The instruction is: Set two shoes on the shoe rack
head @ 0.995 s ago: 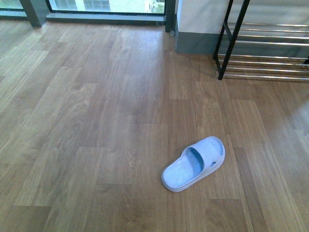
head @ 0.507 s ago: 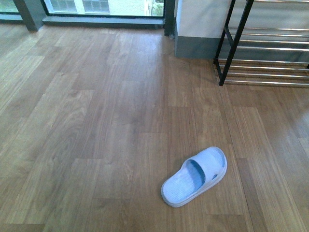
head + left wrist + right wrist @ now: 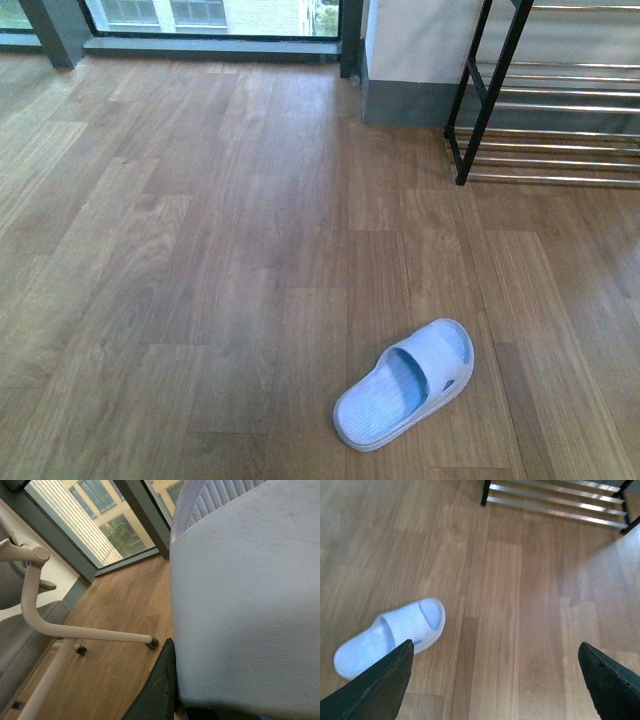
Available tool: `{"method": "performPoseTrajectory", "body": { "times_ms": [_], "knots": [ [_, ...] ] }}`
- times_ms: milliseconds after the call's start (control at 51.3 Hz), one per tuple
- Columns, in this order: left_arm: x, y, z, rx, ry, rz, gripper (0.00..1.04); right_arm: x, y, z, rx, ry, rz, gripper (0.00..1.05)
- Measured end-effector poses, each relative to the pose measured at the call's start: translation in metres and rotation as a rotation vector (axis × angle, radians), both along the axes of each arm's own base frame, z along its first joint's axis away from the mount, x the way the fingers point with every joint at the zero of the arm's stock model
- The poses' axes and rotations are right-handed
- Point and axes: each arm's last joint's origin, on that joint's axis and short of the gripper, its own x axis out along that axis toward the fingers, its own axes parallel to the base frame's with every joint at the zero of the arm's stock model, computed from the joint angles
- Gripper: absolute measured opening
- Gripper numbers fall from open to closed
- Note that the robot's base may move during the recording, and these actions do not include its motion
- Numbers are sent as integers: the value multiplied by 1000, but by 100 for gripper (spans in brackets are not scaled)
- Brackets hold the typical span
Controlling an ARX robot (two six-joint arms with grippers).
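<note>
1. Left gripper (image 3: 176, 702) is pinching one pale blue slide (image 3: 240, 605). A dark finger (image 3: 162, 685) lies against the strap, and the slide hangs well above the floor (image 3: 120, 610), close to the camera.
2. Behind it there's a white-framed chair (image 3: 31, 597) by the window (image 3: 95, 525).
3. Front view: no arms in shot. The other slide (image 3: 405, 385) lies flat on the wood floor, toe towards the rack (image 3: 545, 105).
4. The rack stands far right against the wall, well apart from that slide, and its visible chrome bars are bare.
5. Right gripper (image 3: 495, 644) has its fingers spread wide with nothing between them. It hovers over the floor, with the slide on one side and the rack beyond.
</note>
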Motion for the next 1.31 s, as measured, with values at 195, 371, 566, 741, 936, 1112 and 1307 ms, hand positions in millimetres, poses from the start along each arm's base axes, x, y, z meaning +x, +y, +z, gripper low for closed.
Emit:
{"method": "performPoseTrajectory", "body": {
  "times_ms": [195, 371, 566, 741, 936, 1112, 1307],
  "knots": [
    [0, 0, 0, 0, 0, 0, 2, 33, 34, -98, 75, 324, 98, 95],
    [0, 0, 0, 0, 0, 0, 2, 45, 54, -139, 136, 430, 99, 95],
    [0, 0, 0, 0, 0, 0, 2, 76, 71, -167, 235, 437, 61, 95],
    [0, 0, 0, 0, 0, 0, 2, 93, 80, -184, 255, 411, 19, 95],
    [0, 0, 0, 0, 0, 0, 2, 109, 86, -205, 234, 388, -42, 95],
    [0, 0, 0, 0, 0, 0, 2, 132, 93, -226, 225, 388, -80, 95],
    [0, 0, 0, 0, 0, 0, 2, 146, 101, -242, 191, 391, -79, 95]
  ]
}}
